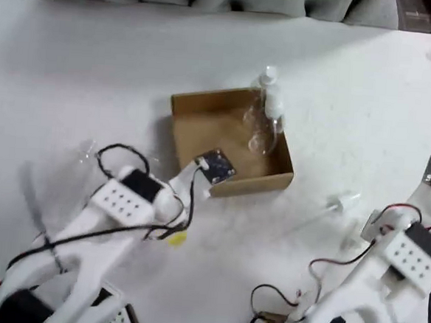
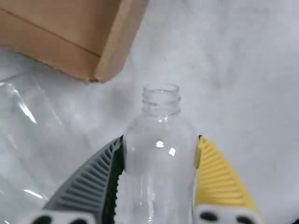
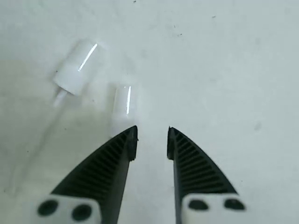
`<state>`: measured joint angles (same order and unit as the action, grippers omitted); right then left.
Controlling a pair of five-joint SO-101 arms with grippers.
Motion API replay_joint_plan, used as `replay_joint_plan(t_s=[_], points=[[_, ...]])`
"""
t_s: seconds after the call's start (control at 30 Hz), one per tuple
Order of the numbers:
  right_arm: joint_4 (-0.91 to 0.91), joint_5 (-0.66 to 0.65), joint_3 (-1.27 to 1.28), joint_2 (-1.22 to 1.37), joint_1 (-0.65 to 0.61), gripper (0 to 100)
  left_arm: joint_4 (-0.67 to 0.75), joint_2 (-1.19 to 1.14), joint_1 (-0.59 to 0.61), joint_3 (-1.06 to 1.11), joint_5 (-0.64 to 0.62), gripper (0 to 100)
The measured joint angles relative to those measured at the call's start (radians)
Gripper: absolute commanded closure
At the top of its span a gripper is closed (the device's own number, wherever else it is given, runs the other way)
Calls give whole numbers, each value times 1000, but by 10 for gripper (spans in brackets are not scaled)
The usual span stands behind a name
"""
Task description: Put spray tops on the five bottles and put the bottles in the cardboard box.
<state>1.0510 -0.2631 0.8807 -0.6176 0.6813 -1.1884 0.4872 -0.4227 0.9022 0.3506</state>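
Note:
My left gripper [image 2: 160, 140] is shut on a clear bottle [image 2: 159, 154] with a bare, open neck, held just off a corner of the cardboard box [image 2: 70, 37]. In the high view this gripper [image 1: 175, 231] sits at the box's [image 1: 229, 179] near side. Clear bottles with white spray tops [image 1: 267, 110] lean in the box's far right corner. My right gripper [image 3: 152, 137] hangs open over the table. Just beyond its fingertips lie a small clear cap [image 3: 122, 100] and a white spray top [image 3: 74, 74] with its thin tube. The spray top [image 1: 342, 203] lies right of the box.
Another clear bottle [image 2: 28, 140] lies on the table beside the left gripper. The white tabletop [image 1: 96, 72] stretches wide around the box. The arms' bases and cables [image 1: 278, 321] crowd the near edge.

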Motion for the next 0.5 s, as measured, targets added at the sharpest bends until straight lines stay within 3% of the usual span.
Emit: replay_joint_plan(t_s=[0.17,0.5], points=[[-23,26,-52,196,-43,893,-78,206,5,0,-6,943],[-189,83,-57,440,-138,897,-163,496,130,0,-6,943]])
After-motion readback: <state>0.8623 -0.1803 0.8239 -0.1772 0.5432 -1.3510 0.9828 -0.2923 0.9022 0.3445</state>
